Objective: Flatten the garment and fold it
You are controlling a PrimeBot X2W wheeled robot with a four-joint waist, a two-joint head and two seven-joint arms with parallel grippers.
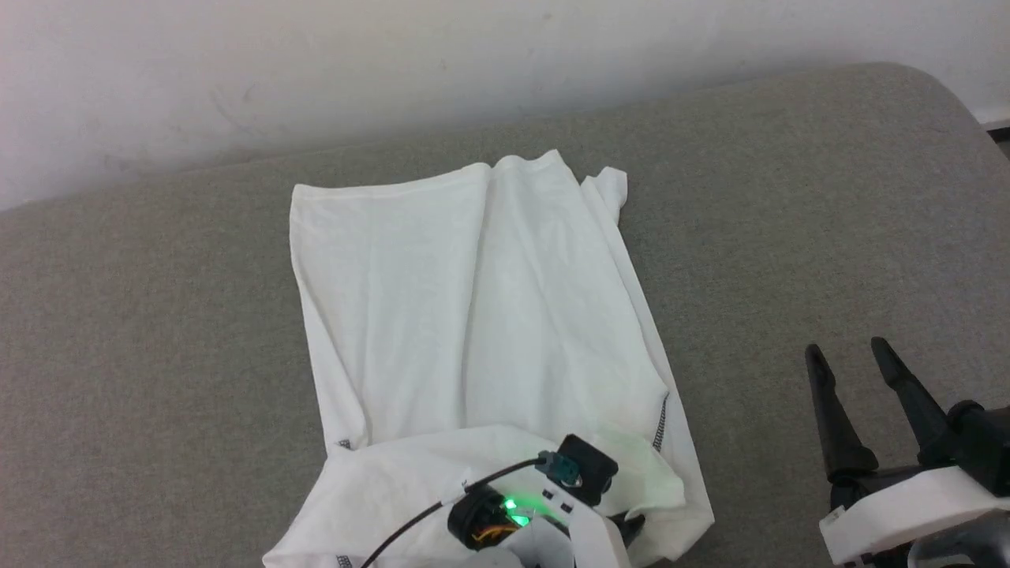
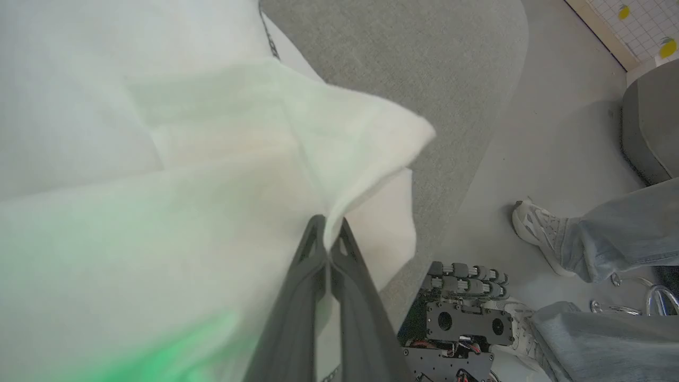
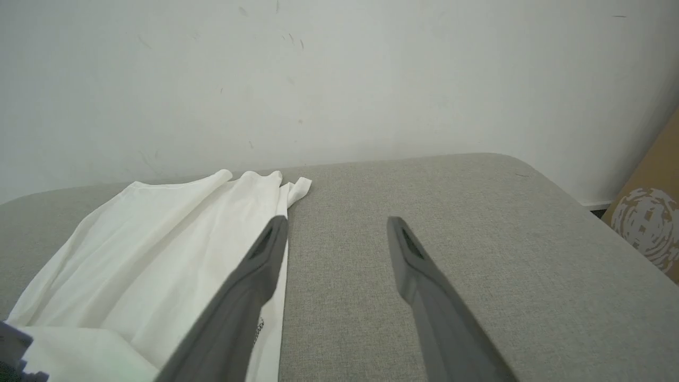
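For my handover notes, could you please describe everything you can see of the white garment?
The garment is a white, thin, slightly wrinkled shirt lying lengthwise on the grey cushion, long creases running down it. Its near seams show dark stitching. Its near end is doubled over, and the left gripper, jaws shut, pinches a corner of that fold.

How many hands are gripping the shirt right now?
1: the left hand, shut on the near end of the shirt. The right hand hangs open beside it, over the cushion.
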